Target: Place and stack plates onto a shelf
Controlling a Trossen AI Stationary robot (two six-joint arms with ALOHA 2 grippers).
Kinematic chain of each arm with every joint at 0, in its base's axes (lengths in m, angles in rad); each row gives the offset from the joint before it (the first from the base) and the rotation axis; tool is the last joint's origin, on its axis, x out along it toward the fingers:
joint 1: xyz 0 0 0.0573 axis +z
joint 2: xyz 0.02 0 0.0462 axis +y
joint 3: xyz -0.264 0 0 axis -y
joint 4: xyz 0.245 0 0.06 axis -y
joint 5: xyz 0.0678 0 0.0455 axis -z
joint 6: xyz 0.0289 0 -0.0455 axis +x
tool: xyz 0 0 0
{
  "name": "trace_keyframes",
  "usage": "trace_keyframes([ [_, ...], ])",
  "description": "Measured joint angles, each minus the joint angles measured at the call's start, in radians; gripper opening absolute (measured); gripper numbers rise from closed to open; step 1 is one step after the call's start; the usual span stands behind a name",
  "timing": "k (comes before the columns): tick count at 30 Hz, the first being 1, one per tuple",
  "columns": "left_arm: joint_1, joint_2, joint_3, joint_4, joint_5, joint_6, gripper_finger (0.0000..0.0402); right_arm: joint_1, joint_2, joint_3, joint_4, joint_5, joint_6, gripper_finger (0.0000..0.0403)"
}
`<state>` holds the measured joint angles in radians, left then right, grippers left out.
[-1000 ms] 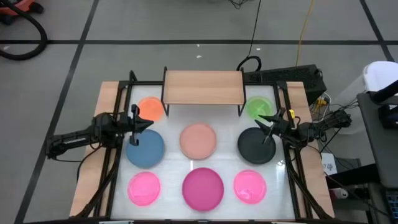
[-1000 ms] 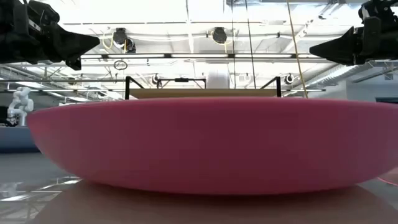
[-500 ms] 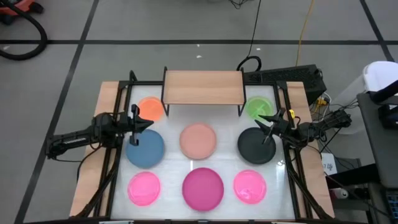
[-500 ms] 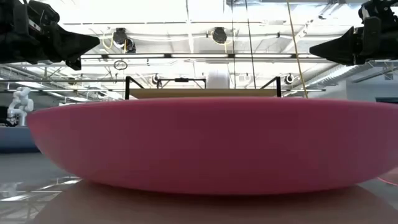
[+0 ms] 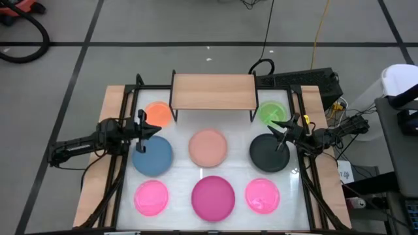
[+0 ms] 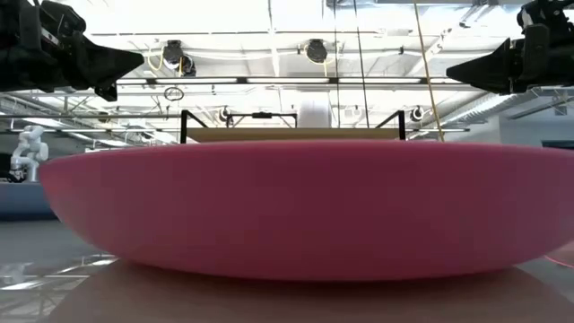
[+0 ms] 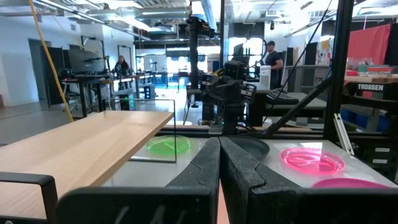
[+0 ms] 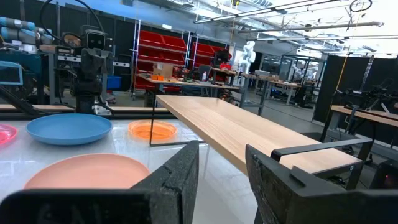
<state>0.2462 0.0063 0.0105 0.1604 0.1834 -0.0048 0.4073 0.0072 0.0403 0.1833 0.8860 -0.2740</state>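
Pincers hover: left [image 5: 154,128], together, above blue plate [image 5: 153,156]; right [image 5: 275,126], apart, above black plate [image 5: 269,153].

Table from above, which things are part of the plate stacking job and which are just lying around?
Part of the job:
shelf
salmon plate
blue plate
black plate
magenta plate
orange plate
green plate
hot-pink plates

Just lying about:
black cable
yellow cable
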Motion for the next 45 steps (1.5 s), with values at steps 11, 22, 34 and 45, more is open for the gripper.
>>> trace_keyframes([
  [11, 0.000, 0.000, 0.000, 0.000, 0.000, 0.000, 0.0010, 0.000, 0.000, 0.000, 0.000, 0.000, 0.000, 0.0114],
  [22, 0.000, 0.000, 0.000, 0.000, 0.000, 0.000, 0.0010, 0.000, 0.000, 0.000, 0.000, 0.000, 0.000, 0.0114],
  [34, 0.000, 0.000, 0.000, 0.000, 0.000, 0.000, 0.0010, 0.000, 0.000, 0.000, 0.002, 0.001, -0.155, 0.0114],
  [45, 0.000, 0.000, 0.000, 0.000, 0.000, 0.000, 0.0010, 0.000, 0.000, 0.000, 0.004, 0.000, -0.243, 0.0114],
])
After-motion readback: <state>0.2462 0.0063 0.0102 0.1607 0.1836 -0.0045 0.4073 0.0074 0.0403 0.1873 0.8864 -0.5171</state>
